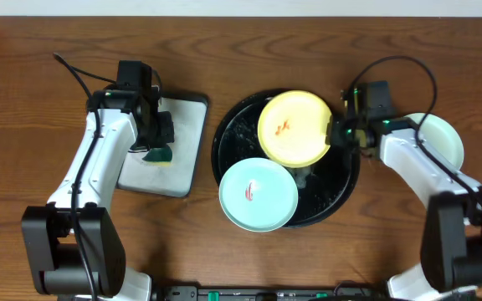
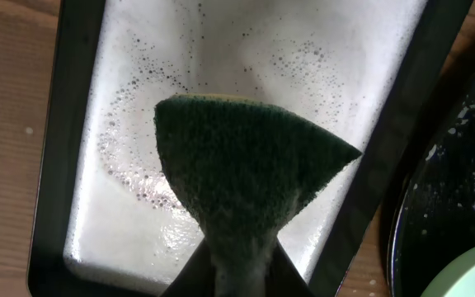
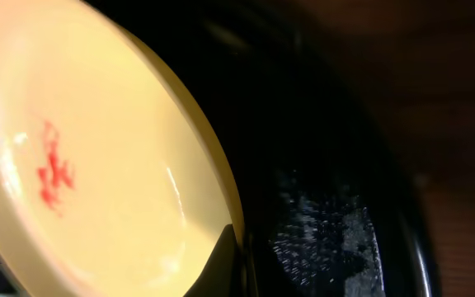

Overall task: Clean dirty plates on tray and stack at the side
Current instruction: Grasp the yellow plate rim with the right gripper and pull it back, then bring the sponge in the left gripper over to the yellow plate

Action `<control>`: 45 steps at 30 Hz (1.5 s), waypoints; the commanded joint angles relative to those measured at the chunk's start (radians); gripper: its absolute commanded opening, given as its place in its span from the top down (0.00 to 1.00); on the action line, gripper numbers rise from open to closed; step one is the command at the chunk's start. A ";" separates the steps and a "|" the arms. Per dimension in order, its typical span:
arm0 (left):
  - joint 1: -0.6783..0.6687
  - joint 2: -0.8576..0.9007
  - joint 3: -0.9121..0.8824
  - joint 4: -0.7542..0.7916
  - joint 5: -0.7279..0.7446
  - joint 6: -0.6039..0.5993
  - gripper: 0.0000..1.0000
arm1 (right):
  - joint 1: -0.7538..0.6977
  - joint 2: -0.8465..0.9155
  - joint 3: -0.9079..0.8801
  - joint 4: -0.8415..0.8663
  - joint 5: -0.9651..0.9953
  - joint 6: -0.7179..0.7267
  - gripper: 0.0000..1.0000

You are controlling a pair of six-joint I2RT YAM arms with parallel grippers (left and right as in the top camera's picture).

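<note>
The yellow plate (image 1: 295, 127) with a red smear is held tilted above the black tray (image 1: 228, 138); my right gripper (image 1: 335, 132) is shut on its right rim, seen close in the right wrist view (image 3: 81, 165). A mint-green plate (image 1: 258, 194) with a red smear lies on the tray's front edge. A second mint-green plate (image 1: 443, 138) lies on the wood at the right, partly under my right arm. My left gripper (image 1: 157, 142) is shut on a green sponge (image 2: 242, 173) above the soapy white tray (image 1: 182, 142).
The rectangular white tray (image 2: 138, 99) holds foamy water and has a dark rim. The black tray's wet edge (image 2: 444, 190) lies just right of it. A pale wet patch shows on the black tray by the yellow plate.
</note>
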State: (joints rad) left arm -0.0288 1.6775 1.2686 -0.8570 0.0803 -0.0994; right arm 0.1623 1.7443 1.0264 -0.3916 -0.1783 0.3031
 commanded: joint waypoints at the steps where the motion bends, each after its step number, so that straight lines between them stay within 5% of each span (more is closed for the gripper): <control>1: 0.005 0.000 -0.005 -0.004 0.010 0.017 0.93 | 0.008 0.047 0.013 0.004 0.025 -0.012 0.99; 27: 0.005 0.174 -0.243 0.385 0.018 0.008 0.92 | 0.010 0.087 0.013 -0.009 0.024 -0.012 0.99; 45: 0.005 -0.010 -0.113 0.296 0.017 -0.009 0.92 | 0.010 0.087 0.013 -0.020 0.024 -0.012 0.99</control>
State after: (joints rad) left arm -0.0280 1.7027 1.1267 -0.5529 0.0990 -0.1047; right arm 0.1623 1.8244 1.0267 -0.4053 -0.1596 0.3035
